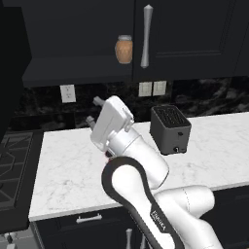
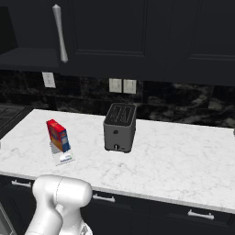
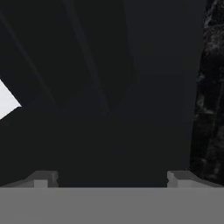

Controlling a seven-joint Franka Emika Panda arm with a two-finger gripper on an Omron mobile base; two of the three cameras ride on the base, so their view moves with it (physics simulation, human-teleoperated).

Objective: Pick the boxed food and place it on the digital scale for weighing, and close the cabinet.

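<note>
The boxed food (image 2: 58,135) stands upright on the digital scale (image 2: 63,157) on the white counter (image 2: 174,160), left of the black toaster (image 2: 120,127), the gripper (image 3: 112,177) has its fingers spread wide and empty, facing the dark cabinet (image 1: 146,34).

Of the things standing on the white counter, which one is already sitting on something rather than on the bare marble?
The boxed food: the red box stands upright on the digital scale, left of the black toaster, which rests directly on the marble.
</note>
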